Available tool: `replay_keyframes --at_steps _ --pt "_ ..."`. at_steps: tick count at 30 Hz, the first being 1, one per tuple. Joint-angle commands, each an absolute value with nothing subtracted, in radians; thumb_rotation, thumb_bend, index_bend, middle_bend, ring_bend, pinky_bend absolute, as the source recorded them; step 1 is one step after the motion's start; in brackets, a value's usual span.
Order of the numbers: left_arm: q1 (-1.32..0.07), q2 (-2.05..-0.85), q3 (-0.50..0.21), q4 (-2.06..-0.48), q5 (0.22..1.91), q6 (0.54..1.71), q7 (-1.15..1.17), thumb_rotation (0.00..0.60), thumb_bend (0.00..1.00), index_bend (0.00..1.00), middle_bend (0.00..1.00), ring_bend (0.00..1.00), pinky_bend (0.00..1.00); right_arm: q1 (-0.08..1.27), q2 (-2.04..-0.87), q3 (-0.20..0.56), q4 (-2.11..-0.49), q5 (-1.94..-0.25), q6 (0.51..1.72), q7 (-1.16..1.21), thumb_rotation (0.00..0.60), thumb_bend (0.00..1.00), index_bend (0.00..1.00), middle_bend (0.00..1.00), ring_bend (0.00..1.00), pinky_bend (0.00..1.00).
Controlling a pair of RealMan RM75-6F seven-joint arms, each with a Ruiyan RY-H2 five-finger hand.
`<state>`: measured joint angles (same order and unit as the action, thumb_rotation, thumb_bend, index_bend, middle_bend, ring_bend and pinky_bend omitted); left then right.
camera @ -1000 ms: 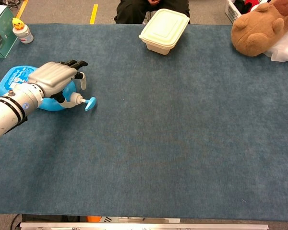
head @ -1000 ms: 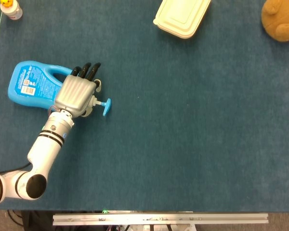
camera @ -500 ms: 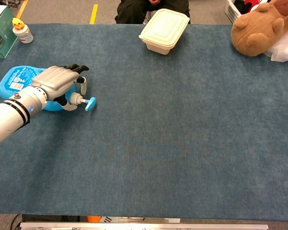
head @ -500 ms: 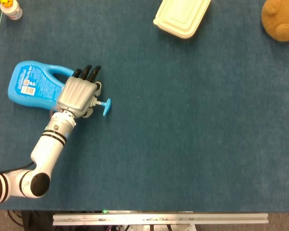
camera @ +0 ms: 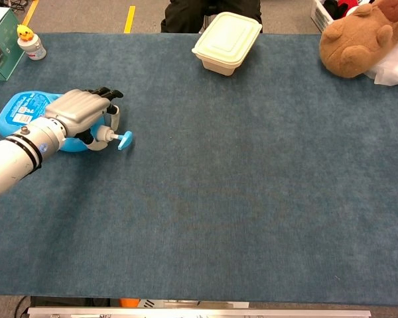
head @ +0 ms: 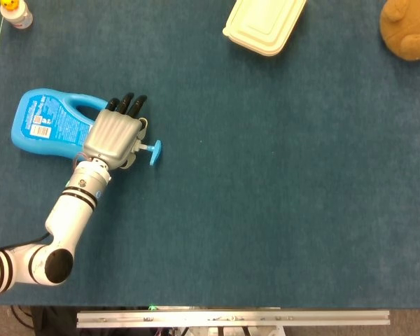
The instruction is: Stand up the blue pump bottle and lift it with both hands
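The blue pump bottle [head: 45, 122] [camera: 23, 109] lies on its side at the table's left, with its pump head [head: 155, 152] [camera: 124, 140] pointing right. My left hand [head: 114, 136] [camera: 79, 109] lies palm-down over the bottle's shoulder and handle, beside the pump neck. Its dark fingertips [head: 128, 103] reach past the handle, and the thumb hangs down by the neck. The fingers look stretched out rather than closed around the bottle. The bottle's neck shows beside the hand. My right hand shows in neither view.
A cream lidded container [head: 264, 24] [camera: 227, 42] sits at the far middle. A brown plush toy [head: 408, 28] [camera: 358, 40] and a white bag [camera: 395, 66] are far right. A small duck-capped bottle [camera: 30, 41] and a green box [camera: 0, 43] stand far left.
The left hand has hardly moved over the bottle's handle, and the pump head has hardly shifted. The bottle still lies flat.
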<state>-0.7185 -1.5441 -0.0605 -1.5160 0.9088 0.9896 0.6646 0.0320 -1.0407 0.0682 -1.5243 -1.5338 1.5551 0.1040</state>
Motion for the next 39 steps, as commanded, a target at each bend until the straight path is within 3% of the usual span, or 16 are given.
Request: replay_keyframes --at_steps 1,10,19,29,39 --pt "-0.719 -1.547 -0.063 -1.51 0.909 0.99 0.656 0.6 0.26 0.48 0.07 0.0 0.15 0.032 -1.042 0.068 -1.522 -1.536 1.556 0.106 0.6 0.02 0.13 0.27 0.27 0.28" --pt "-0.708 -1.528 -0.083 -1.532 0.935 0.99 0.578 0.6 0.26 0.56 0.13 0.0 0.18 0.033 -1.044 0.067 -1.52 -1.539 1.556 0.107 0.6 0.02 0.13 0.27 0.27 0.28" --pt "-0.685 -1.384 -0.14 -1.698 0.976 0.952 0.376 0.6 0.27 0.57 0.16 0.0 0.18 0.034 -1.044 0.067 -1.521 -1.539 1.553 0.106 0.6 0.02 0.13 0.27 0.27 0.28" --pt "-0.66 -1.193 -0.229 -1.81 1.0 0.807 0.015 0.6 0.27 0.56 0.16 0.0 0.18 0.039 -1.045 0.065 -1.523 -1.542 1.544 0.104 0.6 0.02 0.13 0.27 0.27 0.28" --pt "-0.641 -1.079 -0.338 -1.765 1.08 0.636 -0.404 0.6 0.27 0.56 0.16 0.0 0.18 0.038 -1.036 0.057 -1.544 -1.558 1.549 0.102 0.6 0.02 0.13 0.27 0.27 0.28"
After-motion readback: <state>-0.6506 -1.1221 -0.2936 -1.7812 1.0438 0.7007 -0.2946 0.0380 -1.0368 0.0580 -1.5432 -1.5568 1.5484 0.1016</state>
